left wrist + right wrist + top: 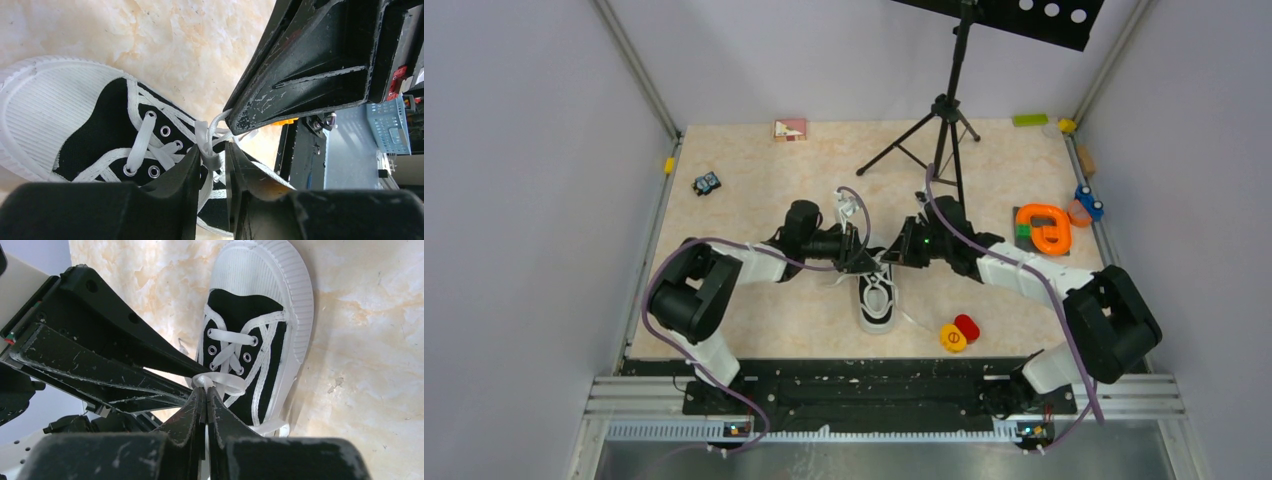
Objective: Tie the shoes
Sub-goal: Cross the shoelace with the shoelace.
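The shoe (876,300) sat in the middle of the bench (764,300), toe away from my bases, with both my end effectors meeting over its eyelets. My right end effector (205,390) was clamped shut on a loop of lace (231,336). My left end effector (213,150) stood slightly parted, a strand lying in the gap rather than pinched. I judged the shoe light enough to skid or tip under a hard tug, its canvas soft, its rubber toe stiffer. The flat lace looked limp and a little slick, likely to slump once released, and best taken near the crossing, flat side to the pads. The only container I saw was a blue basket (387,125) beyond the bench, and I could not tell its contents.
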`<state>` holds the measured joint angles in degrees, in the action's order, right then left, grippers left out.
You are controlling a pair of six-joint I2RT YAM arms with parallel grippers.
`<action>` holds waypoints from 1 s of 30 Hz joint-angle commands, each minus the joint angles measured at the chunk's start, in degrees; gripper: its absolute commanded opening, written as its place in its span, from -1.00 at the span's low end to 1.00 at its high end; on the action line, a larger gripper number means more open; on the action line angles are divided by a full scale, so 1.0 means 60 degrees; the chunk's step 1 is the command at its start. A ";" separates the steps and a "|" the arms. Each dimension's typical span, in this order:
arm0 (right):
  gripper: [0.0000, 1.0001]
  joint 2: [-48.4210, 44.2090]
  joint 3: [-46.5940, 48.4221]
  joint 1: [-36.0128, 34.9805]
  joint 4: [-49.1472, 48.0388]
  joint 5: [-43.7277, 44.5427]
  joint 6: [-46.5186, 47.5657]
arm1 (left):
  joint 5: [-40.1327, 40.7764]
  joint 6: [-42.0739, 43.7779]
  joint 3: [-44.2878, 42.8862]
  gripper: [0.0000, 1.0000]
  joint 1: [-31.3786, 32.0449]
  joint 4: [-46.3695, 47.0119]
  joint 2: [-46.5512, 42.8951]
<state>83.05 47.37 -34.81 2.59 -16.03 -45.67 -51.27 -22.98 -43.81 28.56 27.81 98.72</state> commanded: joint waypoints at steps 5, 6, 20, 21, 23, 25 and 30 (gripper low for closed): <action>-1.00 -0.0163 0.0632 -0.0205 -0.0201 0.0072 0.0129 | 0.0126 0.0431 -0.0204 -0.32 0.0001 -0.0349 -0.0623; -1.00 -0.0171 0.0667 -0.0208 -0.0174 0.0078 0.0147 | 0.0142 0.0533 -0.0241 -0.24 0.0001 -0.0531 -0.0655; -1.00 -0.0422 0.0994 -0.0366 -0.0038 -0.0053 0.0099 | 0.0260 0.0831 -0.0388 -0.37 0.0016 -0.1014 -0.0681; -1.00 -0.0430 0.0972 -0.0379 -0.0036 -0.0053 0.0090 | 0.0271 0.0817 -0.0401 -0.36 0.0016 -0.1004 -0.0670; -1.00 -0.0468 0.0981 -0.0406 -0.0023 -0.0066 0.0069 | 0.0338 0.0754 -0.0371 -0.30 0.0016 -0.0946 -0.0662; -1.00 -0.0475 0.0967 -0.0449 -0.0022 -0.0042 0.0047 | 0.0383 0.0644 -0.0338 -0.19 0.0015 -0.0779 -0.0689; -1.00 -0.0483 0.0883 -0.0521 -0.0065 -0.0024 -0.0027 | 0.0294 0.0279 -0.0234 -0.08 0.0051 -0.0233 -0.0615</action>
<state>82.50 50.48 -36.86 3.05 -16.14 -45.63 -49.30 -19.92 -44.27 28.58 21.47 96.16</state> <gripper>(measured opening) 0.012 0.459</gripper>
